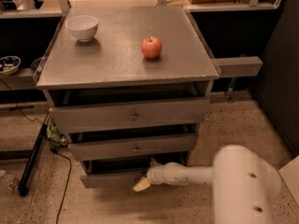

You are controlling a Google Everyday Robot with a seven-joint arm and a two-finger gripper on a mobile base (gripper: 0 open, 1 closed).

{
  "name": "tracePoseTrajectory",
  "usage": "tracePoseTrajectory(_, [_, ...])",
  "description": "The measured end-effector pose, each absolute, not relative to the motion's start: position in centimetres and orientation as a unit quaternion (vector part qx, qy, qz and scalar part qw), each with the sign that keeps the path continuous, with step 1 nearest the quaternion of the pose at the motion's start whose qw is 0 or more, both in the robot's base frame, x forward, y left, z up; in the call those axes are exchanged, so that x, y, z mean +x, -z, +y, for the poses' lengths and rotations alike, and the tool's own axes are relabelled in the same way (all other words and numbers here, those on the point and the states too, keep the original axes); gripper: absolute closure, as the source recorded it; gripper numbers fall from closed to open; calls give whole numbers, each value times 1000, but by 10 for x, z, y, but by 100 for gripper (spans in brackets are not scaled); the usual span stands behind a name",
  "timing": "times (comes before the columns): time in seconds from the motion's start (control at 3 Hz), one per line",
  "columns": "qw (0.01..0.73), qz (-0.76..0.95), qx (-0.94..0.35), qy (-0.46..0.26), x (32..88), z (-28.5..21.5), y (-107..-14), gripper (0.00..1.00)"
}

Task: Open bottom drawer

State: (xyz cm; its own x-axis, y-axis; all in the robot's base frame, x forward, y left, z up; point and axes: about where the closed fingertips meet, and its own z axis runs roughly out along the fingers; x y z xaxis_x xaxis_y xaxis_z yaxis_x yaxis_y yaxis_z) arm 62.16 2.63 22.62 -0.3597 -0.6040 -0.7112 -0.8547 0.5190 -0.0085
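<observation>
In the camera view, the slim grey metal-look bottom drawer sits lowest in the grey three-drawer cabinet, just under the mid-sized grey drawer front and close to the floor. The cream-tipped gripper on the white arm reaches in low from the right to the middle of that front, presumably because the small knob is there (the knob itself is hidden). The gripper is spread. A white ceramic bowl and a round red apple rest on top, so a smooth pull seems wise.
</observation>
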Motion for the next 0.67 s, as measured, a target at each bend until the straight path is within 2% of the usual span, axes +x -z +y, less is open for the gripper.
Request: tracePoseTrajectory(0.67, [298, 792, -521, -110, 596, 34, -199, 0])
